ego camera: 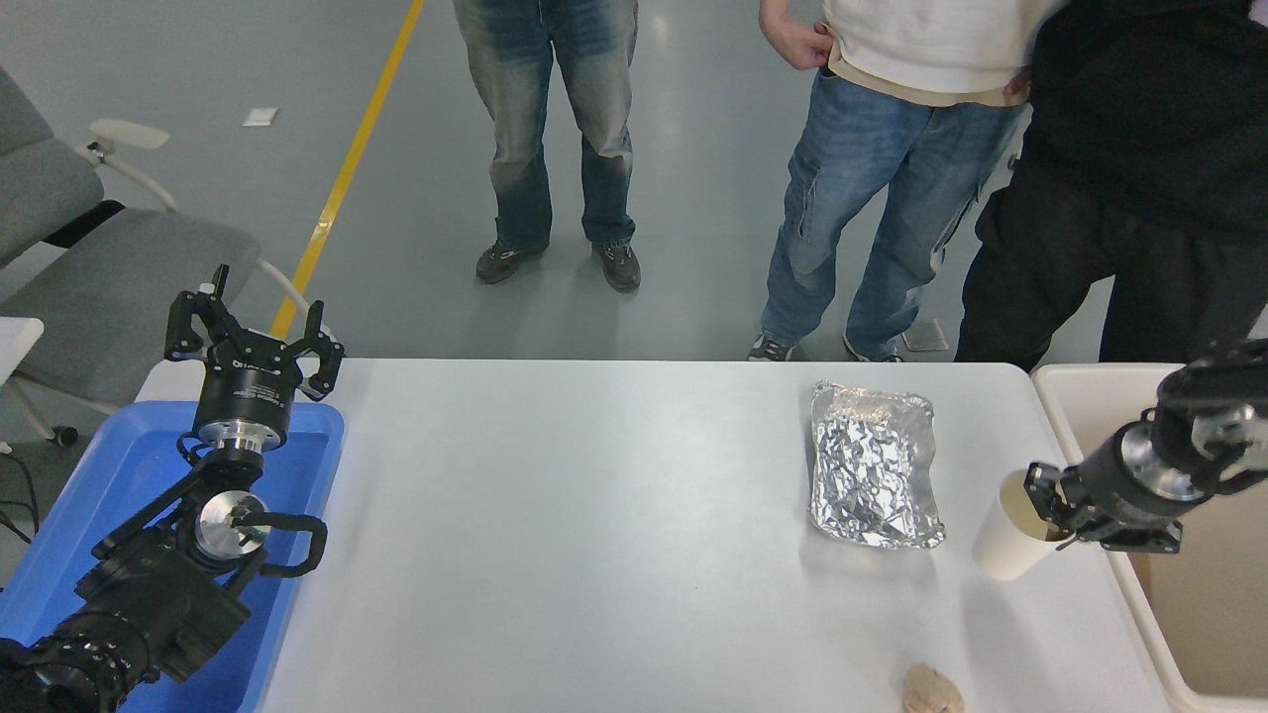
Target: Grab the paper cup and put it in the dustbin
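Note:
The paper cup is a plain cream-white cup, tilted with its rim up and to the right, a little above the white table near its right edge. My right gripper is shut on the cup's rim and comes in from the right. The dustbin is a beige bin with a thick rim just past the table's right edge; my right arm reaches out over it. My left gripper is open and parked at the lower left above the blue tray.
A crumpled silver foil packet lies just left of the cup. A small tan lump sits at the table's front edge. A shallow blue tray is at the left. Three people stand at the far side.

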Controlling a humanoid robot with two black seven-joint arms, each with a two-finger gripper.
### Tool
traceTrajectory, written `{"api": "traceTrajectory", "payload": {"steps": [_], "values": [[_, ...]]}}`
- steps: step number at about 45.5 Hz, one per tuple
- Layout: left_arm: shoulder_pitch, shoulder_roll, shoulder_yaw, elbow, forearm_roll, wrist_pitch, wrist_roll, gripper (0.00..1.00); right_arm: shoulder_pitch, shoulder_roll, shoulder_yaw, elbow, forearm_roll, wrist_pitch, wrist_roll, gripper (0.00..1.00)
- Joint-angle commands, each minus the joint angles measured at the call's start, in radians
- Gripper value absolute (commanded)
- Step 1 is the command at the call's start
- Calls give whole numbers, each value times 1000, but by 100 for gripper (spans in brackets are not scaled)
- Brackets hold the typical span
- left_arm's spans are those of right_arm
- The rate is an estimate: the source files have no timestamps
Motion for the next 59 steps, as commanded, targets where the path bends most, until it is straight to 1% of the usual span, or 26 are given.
{"api": "traceTrajectory", "payload": {"steps": [1,10,20,29,39,48,51,55,57,59], "values": [[0,0,0,0,0,0,0,99,249,-45,-97,48,1,236,0,0],[0,0,0,0,0,0,0,99,404,-54,-152,57,1,236,0,0],[0,0,2,1,0,0,0,99,588,-65,-241,128,4,236,2,0],[0,0,2,0,0,0,0,99,657,-65,-261,154,4,236,0,0],[0,0,2,1,0,0,0,99,657,-67,-269,146,4,236,0,0],[0,0,2,1,0,0,0,99,623,-77,-349,95,1,236,0,0],[0,0,2,1,0,0,0,99,603,-102,-372,74,1,236,-2,0],[0,0,2,0,0,0,0,99,527,-166,-372,14,1,236,0,0],[0,0,2,0,0,0,0,99,444,-197,-358,-24,1,187,2,0],[0,0,2,0,0,0,0,99,386,-206,-347,-50,1,101,2,0]]}}
